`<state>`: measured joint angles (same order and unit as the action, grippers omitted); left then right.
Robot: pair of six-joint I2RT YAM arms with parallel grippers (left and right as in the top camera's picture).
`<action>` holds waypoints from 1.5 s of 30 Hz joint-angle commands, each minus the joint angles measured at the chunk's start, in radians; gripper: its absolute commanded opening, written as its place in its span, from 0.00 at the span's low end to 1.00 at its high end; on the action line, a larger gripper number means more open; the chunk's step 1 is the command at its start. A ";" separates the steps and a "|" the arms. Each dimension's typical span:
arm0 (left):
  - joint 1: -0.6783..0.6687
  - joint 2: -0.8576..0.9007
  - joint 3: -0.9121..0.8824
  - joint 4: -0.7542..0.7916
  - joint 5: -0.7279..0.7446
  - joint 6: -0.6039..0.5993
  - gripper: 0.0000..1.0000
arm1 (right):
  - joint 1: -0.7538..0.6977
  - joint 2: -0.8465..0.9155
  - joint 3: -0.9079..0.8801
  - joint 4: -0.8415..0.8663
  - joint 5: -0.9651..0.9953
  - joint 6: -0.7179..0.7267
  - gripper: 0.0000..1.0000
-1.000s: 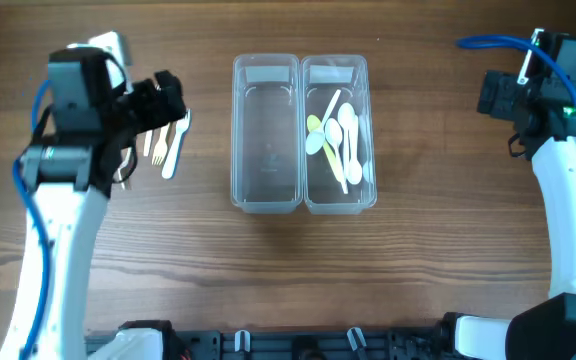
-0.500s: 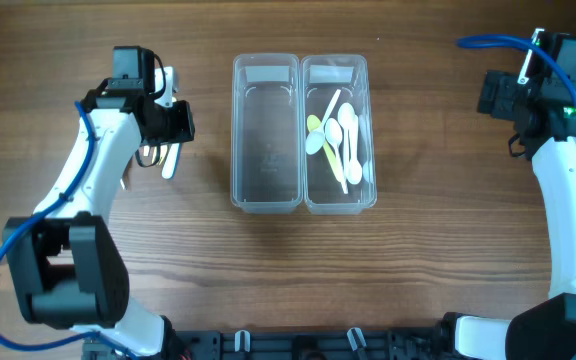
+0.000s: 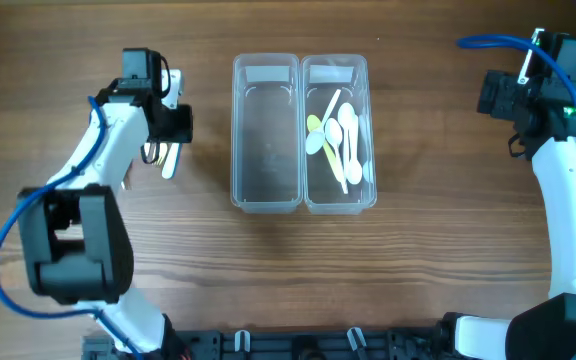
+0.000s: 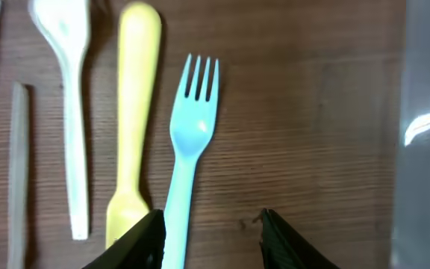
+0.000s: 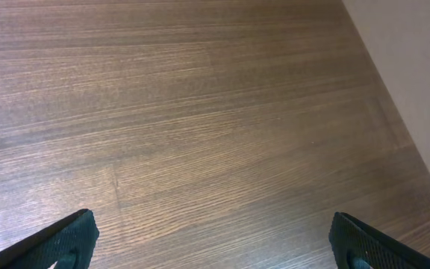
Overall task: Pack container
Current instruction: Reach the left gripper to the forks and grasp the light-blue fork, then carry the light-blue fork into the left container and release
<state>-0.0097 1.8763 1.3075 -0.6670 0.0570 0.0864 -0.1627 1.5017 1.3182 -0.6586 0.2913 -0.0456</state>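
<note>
Wooden table (image 4: 312, 112) bears blue fork (image 4: 192, 134), handle beside one finger of left pincer (image 4: 211, 218)

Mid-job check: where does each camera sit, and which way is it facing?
Overhead: fixed above the table, looking straight down on two clear containers; left arm and right arm show.
Left wrist: on the left arm, looking down at a blue fork; left hand tips at the bottom.
Right wrist: facing bare table; right hand tips in the bottom corners.
Shared: overhead and left wrist both see the loose cutlery.

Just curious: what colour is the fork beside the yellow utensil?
Light blue fork, clearest in left wrist view.
</note>
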 commanded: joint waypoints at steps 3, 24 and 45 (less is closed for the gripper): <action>0.005 0.084 0.015 0.035 -0.006 0.067 0.43 | 0.002 0.001 0.011 0.000 -0.005 0.020 1.00; 0.006 0.199 0.014 0.035 -0.002 0.067 0.24 | 0.002 0.001 0.011 0.000 -0.005 0.019 1.00; 0.003 -0.122 0.107 -0.006 0.113 -0.212 0.04 | 0.002 0.001 0.011 0.000 -0.005 0.020 1.00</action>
<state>-0.0036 1.8988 1.3590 -0.6796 0.1440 0.0067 -0.1627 1.5017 1.3182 -0.6586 0.2913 -0.0460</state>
